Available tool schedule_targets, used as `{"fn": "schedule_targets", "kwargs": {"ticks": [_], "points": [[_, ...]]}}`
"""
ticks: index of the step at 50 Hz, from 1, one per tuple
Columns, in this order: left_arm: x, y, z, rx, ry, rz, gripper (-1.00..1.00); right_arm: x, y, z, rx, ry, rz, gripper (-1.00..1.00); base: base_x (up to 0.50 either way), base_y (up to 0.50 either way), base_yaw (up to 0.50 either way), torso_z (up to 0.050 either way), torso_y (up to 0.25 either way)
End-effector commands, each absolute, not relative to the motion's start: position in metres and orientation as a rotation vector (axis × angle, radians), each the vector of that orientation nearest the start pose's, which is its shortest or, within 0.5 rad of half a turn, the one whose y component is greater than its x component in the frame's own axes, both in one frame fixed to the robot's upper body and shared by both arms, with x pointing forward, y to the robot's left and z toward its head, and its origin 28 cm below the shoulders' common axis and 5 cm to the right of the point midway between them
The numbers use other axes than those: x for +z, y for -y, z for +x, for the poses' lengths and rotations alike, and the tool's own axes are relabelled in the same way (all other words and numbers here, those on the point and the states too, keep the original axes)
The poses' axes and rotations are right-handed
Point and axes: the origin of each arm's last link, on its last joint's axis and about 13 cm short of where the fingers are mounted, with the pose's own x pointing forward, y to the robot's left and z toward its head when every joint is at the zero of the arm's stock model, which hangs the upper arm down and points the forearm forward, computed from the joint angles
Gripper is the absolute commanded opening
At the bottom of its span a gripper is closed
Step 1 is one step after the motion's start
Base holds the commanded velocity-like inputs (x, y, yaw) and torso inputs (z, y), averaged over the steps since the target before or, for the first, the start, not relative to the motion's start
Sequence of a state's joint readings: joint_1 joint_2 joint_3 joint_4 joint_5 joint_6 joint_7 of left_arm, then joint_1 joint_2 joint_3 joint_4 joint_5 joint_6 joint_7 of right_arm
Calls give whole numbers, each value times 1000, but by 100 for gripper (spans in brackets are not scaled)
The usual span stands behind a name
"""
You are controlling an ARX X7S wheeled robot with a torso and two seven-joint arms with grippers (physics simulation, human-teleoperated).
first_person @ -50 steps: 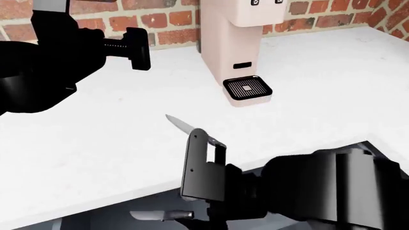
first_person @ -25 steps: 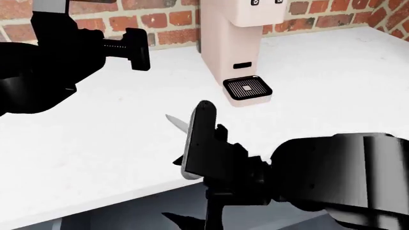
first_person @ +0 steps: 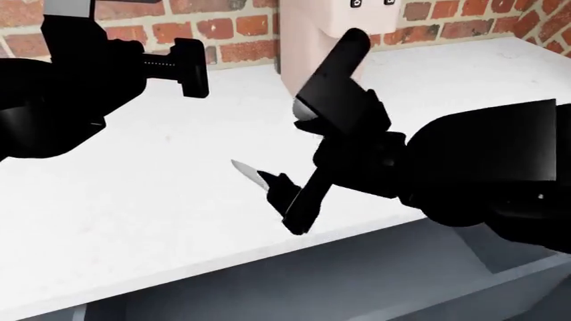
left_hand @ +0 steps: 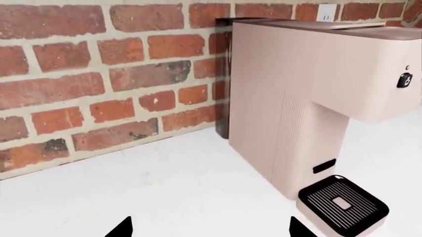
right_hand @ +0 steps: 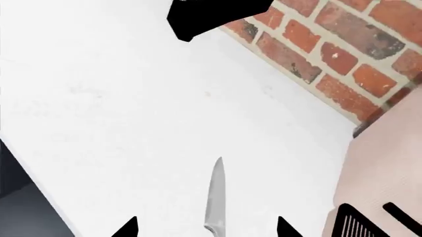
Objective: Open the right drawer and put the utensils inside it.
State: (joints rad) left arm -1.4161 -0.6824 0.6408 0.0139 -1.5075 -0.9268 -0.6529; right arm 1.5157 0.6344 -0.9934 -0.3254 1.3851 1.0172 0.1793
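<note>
Your right gripper [first_person: 317, 137] hangs over the white counter [first_person: 134, 207] with its two fingers spread wide, one raised toward the pink coffee machine [first_person: 308, 40] and the other angled down toward the counter's front edge. Nothing sits between them. In the right wrist view both fingertips [right_hand: 125, 228] show as dark points on either side of the knife [right_hand: 214, 200], well clear of the blade, so you have no hold on it.

The knife lies flat on the counter with its silver blade pointing away from the front edge; in the head view most of the blade shows, just beside the lower finger, and the handle is hidden behind that finger. Whether the finger touches the knife is hard to judge from here.

The right drawer [first_person: 357, 281] stands pulled out below the counter edge, its grey interior showing under your right arm.

Your left gripper [first_person: 183, 67] is held high over the back of the counter near the brick wall [left_hand: 99, 74], its fingertips [left_hand: 122, 229] apart and holding nothing.
</note>
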Motion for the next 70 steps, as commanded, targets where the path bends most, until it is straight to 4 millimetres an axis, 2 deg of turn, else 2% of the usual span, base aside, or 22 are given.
{"fn": "schedule_targets", "kwargs": {"ticks": [1, 22, 27, 39, 53, 70], "points": [[329, -243, 298, -194, -115, 18, 100, 301, 95, 293, 603, -296, -519, 100, 0, 0, 0, 0, 0], [326, -242, 300, -199, -117, 17, 100, 281, 93, 306, 614, -385, -441, 100, 0, 0, 0, 0, 0], [326, -243, 300, -195, -120, 20, 100, 268, 92, 317, 595, -434, -406, 100, 0, 0, 0, 0, 0], [326, -241, 300, -198, -118, 28, 100, 242, 84, 319, 627, -494, -436, 100, 0, 0, 0, 0, 0], [324, -241, 302, -199, -123, 27, 100, 230, 80, 321, 658, -521, -448, 100, 0, 0, 0, 0, 0], [324, -241, 301, -200, -122, 26, 100, 189, 71, 332, 694, -593, -476, 100, 0, 0, 0, 0, 0]]}}
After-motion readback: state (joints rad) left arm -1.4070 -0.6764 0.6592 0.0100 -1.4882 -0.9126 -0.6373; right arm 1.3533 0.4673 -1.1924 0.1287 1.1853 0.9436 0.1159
